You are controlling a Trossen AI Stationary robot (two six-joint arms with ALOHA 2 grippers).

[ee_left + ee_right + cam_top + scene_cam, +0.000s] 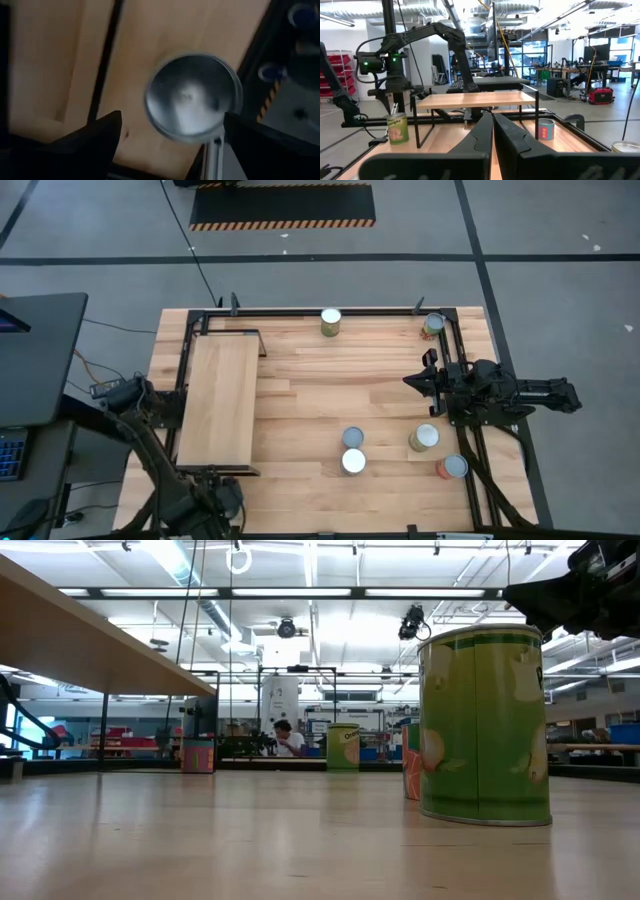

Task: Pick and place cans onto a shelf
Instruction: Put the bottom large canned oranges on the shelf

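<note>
My left gripper (pixel 170 132) hangs over a silver-topped can (pixel 192 95) at the desk's (pixel 300 390) near-left corner, jaws spread wide on either side of it without touching. My right gripper (pixel 412 381) waits above the right side with jaws pressed together, empty. The shelf (pixel 218 400) stands along the left, bare, and I see seven more cans (pixel 424 438) scattered on the desk.

Shelf (pixel 218 400): pale wood, thin black frame. Table (pixel 330 380): warmer plank wood. Cans silver-topped; nearest can (pixel 484 725) green with pale patches, the one behind it (pixel 411 761) orange-red, far can (pixel 343 747) olive-green, another (pixel 546 129) blue with red. Floor mat (pixel 282 206): black, orange-black hazard stripes.
</note>
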